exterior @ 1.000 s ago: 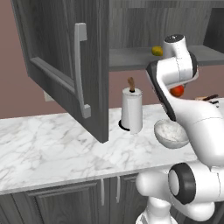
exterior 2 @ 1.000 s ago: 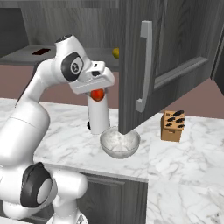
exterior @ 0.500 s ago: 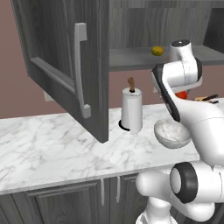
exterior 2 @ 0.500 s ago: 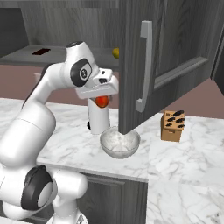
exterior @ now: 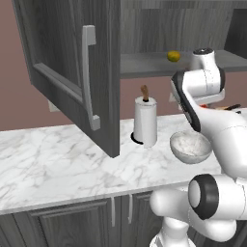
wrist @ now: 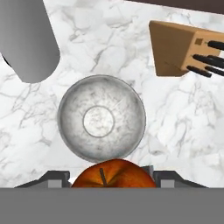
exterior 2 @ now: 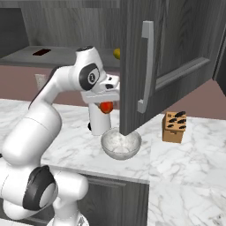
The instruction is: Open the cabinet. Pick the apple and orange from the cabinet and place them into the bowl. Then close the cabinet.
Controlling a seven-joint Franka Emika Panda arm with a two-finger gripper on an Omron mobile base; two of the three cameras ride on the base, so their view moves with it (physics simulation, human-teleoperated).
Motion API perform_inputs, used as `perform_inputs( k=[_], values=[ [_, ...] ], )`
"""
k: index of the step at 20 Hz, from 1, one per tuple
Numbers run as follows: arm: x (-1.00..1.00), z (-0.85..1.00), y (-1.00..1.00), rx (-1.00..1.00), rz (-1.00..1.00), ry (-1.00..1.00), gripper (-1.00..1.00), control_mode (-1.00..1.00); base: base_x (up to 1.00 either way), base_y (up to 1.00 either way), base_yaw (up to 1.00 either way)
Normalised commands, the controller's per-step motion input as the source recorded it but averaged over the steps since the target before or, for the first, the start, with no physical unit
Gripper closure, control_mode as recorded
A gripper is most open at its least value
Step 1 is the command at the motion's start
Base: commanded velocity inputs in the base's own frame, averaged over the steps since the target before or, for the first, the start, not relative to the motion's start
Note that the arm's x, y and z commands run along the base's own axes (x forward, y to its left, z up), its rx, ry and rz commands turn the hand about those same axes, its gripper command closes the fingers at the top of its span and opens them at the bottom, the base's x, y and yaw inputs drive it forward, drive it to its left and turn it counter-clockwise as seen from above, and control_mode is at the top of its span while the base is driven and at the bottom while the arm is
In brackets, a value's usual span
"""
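Apple [wrist: 113, 173] gripped between the jaws, stem up, hanging directly above the empty bowl [wrist: 70, 127] on the counter [wrist: 175, 113]; orange [exterior: 173, 56] on the open cabinet [exterior: 67, 62] shelf

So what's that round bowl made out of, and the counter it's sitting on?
The bowl looks like glazed pottery or stone: whitish-grey, speckled, with a soft shine. It could be something else. The counter looks like polished marble: white with grey veins running through it. Everything here is rendered, so these are only looks.
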Motion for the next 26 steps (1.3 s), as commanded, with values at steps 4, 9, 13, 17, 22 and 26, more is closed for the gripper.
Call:
perform_inputs(
  k=[4,9,13,17,22,26],
  values=[
    [0.00,-0.28,-0.08,0.03,-0.02,0.00,1.00,-1.00,0.00,0.00,0.00],
    [0.00,-0.34,-0.06,0.01,-0.02,0.00,1.00,-1.00,0.00,0.00,0.00],
    [0.00,-0.31,-0.04,0.00,-0.02,0.00,1.00,-1.00,0.00,0.00,0.00],
    [0.00,-0.31,-0.07,0.01,-0.02,0.00,1.00,-1.00,0.00,0.00,0.00],
    [0.02,-0.30,-0.08,0.01,-0.02,0.00,1.00,-1.00,0.00,0.00,0.00],
    [0.08,-0.29,-0.05,0.01,-0.01,0.00,1.00,-1.00,0.00,0.00,0.00]
  ],
)
